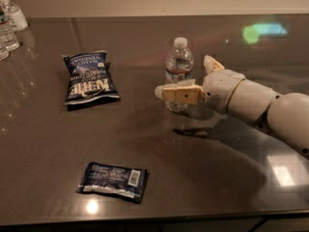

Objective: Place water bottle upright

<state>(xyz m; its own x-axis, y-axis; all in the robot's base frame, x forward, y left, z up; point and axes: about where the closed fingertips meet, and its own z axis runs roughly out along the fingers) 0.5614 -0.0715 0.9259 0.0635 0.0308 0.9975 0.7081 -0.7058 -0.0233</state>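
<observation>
The water bottle (179, 62) is small, clear and ribbed, with a white cap. It stands upright on the dark table (217, 178), right of centre. My gripper (183, 76) is open around it. The near finger (179, 94) crosses in front of the bottle's lower part. The far finger (212, 64) sticks up to the bottle's right, apart from it. The white arm comes in from the right edge.
A blue chip bag (87, 78) lies to the bottle's left. A dark flat snack packet (113, 181) lies near the table's front edge. A pump-top bottle (13, 13) and other clear bottles (7, 35) stand at the far left corner.
</observation>
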